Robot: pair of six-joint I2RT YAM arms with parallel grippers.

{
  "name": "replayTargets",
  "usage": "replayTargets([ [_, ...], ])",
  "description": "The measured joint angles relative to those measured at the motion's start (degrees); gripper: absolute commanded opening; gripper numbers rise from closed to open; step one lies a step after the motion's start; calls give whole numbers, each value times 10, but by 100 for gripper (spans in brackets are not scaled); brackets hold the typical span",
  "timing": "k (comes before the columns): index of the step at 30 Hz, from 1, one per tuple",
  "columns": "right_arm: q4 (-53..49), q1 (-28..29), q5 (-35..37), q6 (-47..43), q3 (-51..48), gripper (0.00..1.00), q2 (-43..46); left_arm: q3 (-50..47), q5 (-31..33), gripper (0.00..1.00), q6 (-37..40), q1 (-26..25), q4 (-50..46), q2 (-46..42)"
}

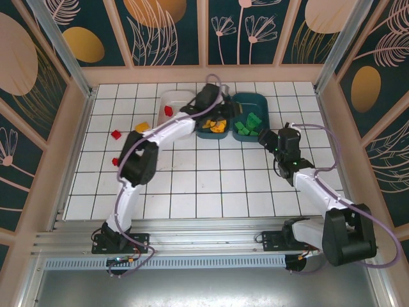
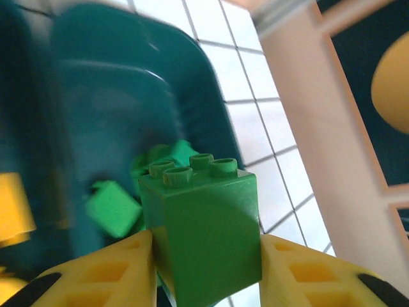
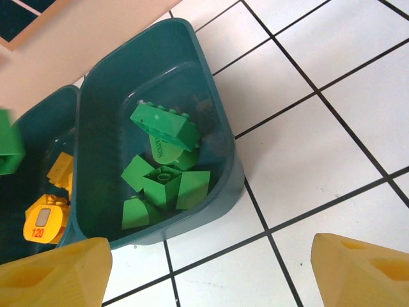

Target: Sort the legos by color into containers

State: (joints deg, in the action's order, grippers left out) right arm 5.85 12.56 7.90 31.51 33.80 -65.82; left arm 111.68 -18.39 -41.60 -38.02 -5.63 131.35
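My left gripper is shut on a tall green lego, holding it by two sides above the rim of a dark teal container with green legos inside. From the right wrist that same green lego hangs over the neighbouring teal container of yellow-orange legos. My right gripper is open over bare tiles just in front of the green legos' container. From above, the left gripper is over the containers and the right gripper sits beside the right one.
A white container with a red lego stands left of the teal ones. Two red legos and a yellow-orange one lie loose on the left tiles. A pink wall frame runs close behind the containers.
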Motion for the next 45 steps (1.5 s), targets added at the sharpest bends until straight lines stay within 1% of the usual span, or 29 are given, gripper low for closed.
replayTargets([
  [2,-3,0,-5,3,-2,82,12,53,-17,42,9,-19,-22,42],
  [5,-6,-2,-6,4,-6,82,26,104,-33,43,12,-30,-41,83],
  [11,-6,-2,-20,4,-10,82,30,130,-57,45,14,-28,-53,112],
  [15,-6,-1,-25,4,-10,83,31,133,-71,56,17,-26,-52,120],
  [18,-6,2,-28,4,-10,83,32,136,-80,68,23,-26,-52,123],
  [23,-14,30,-22,1,-9,83,37,144,-81,70,35,-25,-54,121],
  [24,-18,42,-15,0,-7,83,38,133,-80,70,38,-25,-52,113],
  [26,-24,74,-2,-3,0,83,38,74,-74,70,40,-20,-44,70],
  [27,-28,93,4,-4,6,83,38,40,-69,70,40,-16,-42,41],
  [29,-27,142,22,-8,21,83,32,-64,-57,71,35,2,-22,-47],
  [30,-24,172,31,-10,33,83,21,-132,-46,71,29,21,-9,-108],
  [32,-15,231,42,-14,62,83,-17,-238,-21,72,12,67,17,-218],
  [33,-13,249,46,-16,74,83,-32,-284,-10,73,2,94,27,-269],
  [35,0,311,55,-27,119,85,-103,-384,24,75,-25,171,52,-383],
  [37,9,355,54,-42,165,88,-173,-482,53,81,-56,247,74,-476],
  [38,12,375,49,-52,194,90,-214,-533,66,82,-71,286,74,-520],
  [40,10,409,40,-75,263,94,-294,-621,87,84,-96,354,61,-580],
  [41,8,420,37,-87,293,95,-327,-651,89,88,-106,381,52,-595],
  [43,-3,447,29,-109,365,98,-399,-702,95,95,-113,424,25,-612],
  [45,-12,468,21,-132,449,99,-473,-734,103,98,-119,459,-12,-626],
])
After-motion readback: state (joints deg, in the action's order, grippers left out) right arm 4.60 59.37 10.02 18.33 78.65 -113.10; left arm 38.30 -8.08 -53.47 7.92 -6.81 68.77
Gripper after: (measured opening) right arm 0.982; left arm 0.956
